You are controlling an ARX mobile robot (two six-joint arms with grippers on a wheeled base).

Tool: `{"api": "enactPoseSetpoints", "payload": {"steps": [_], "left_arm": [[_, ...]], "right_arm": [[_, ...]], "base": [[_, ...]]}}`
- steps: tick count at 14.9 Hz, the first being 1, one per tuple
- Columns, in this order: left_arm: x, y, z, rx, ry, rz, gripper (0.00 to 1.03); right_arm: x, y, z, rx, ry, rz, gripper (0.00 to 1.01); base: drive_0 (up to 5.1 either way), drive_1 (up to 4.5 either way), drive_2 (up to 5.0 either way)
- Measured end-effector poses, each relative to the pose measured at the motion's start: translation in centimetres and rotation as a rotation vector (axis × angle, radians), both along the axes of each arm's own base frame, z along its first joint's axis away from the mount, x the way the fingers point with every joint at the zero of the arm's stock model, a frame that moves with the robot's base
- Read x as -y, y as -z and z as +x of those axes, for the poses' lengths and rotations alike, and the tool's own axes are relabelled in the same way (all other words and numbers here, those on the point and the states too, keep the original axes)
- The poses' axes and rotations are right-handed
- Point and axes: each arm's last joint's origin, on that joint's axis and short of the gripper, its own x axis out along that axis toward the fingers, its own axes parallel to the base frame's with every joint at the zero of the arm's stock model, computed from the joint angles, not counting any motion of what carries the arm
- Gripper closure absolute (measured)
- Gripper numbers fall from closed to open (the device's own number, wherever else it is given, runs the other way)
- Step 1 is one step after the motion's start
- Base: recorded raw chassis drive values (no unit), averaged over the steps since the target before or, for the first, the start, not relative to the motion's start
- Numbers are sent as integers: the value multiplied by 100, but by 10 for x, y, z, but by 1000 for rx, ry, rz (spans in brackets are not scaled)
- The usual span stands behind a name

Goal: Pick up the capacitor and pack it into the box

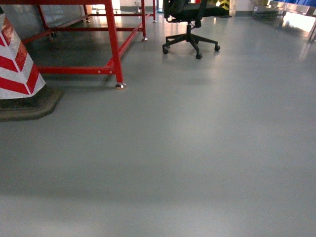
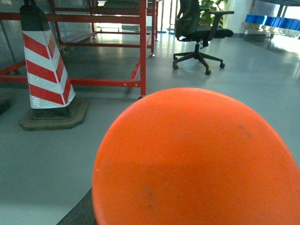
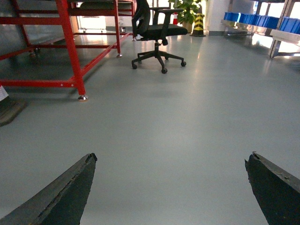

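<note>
capacitor (image 2: 197, 159): light, stiff, slick; grip across its sides | left gripper: pinching it | right gripper (image 3: 171, 187): spread, empty

a: what can't be made out on the left wrist view?
b: the capacitor (image 2: 197, 159) sits so close that it is a blurred orange mass, cut off at the bottom and right edges. it hides the left gripper apart from one dark sliver.
a: and the right gripper (image 3: 171, 187)?
b: only two dark fingertips (image 3: 65, 197) show, cut by the bottom edge.
a: head view?
b: the striped cone (image 1: 17, 61) and office chair (image 1: 190, 24) are cropped.
</note>
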Motion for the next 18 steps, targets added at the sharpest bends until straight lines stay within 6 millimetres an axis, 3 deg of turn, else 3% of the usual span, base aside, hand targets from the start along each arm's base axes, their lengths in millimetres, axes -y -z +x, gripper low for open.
{"api": "enactPoseSetpoints", "payload": {"steps": [18], "left_arm": [[0,0,0,2,0,0,59]], "right_arm": [[0,0,0,1,0,0,3]], "base": [[-501,244,244]]}}
